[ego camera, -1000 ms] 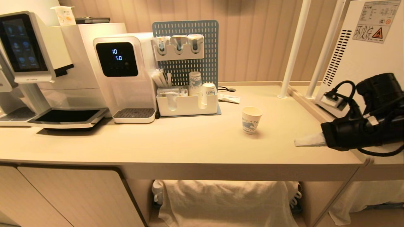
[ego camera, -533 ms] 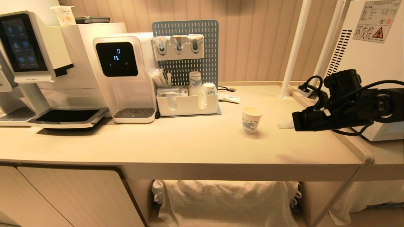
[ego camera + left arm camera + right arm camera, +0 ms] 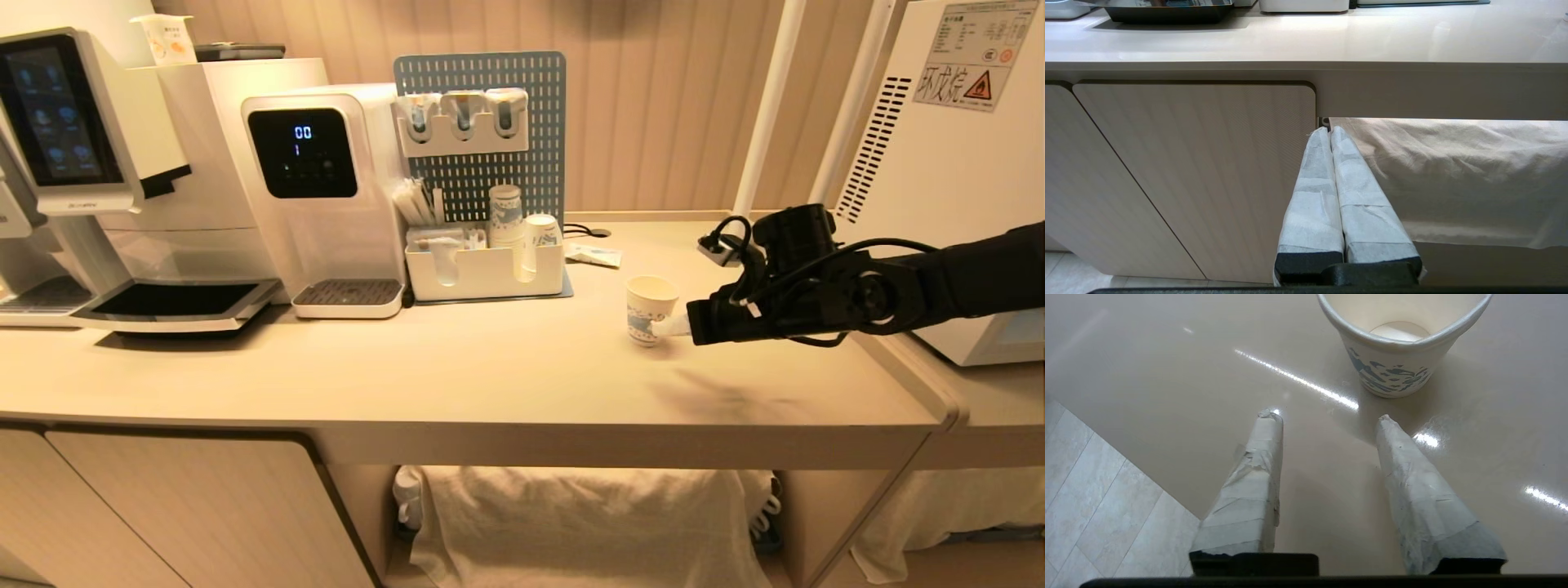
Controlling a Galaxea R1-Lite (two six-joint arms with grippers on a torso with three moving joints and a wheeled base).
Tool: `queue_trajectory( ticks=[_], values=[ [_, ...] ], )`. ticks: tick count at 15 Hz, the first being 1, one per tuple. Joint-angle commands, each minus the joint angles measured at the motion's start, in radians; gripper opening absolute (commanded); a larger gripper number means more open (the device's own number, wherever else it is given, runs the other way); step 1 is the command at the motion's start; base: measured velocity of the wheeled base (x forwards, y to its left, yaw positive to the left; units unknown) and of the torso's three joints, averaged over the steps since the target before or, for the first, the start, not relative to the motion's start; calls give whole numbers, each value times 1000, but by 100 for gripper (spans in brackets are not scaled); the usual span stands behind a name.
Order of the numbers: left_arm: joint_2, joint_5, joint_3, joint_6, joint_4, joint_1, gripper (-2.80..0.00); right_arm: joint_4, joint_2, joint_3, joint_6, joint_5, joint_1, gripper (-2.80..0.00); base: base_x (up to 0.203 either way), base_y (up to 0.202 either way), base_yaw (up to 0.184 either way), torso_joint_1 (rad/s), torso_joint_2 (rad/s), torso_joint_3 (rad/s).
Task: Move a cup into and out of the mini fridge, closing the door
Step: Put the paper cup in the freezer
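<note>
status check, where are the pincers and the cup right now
Right pincer open, just short of the cup, not touching. Left pincer shut, parked below the counter edge. Cup upright, empty, on the counter. Nothing between pincer and cup.

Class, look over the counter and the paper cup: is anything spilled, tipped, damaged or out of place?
Nothing stands out. The cup stands upright and empty on the dry counter, and the right gripper has open fingers just short of it.
</note>
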Motion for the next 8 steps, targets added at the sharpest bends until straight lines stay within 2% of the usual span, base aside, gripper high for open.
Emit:
queue_trajectory(
  ticks=[1, 6, 8],
  values=[
    [1, 0, 0, -1, 0, 0, -280, 4, 20, 11, 0, 1, 4, 0, 0, 0, 0, 0, 0, 0],
    [0, 0, 0, 0, 0, 0, -280, -35, 5, 58, -19, 1, -16, 0, 0, 0, 0, 0, 0, 0],
    [0, 0, 0, 0, 0, 0, -280, -114, 22, 74, -25, -3, -16, 0, 0, 0, 0, 0, 0, 0]
  ],
)
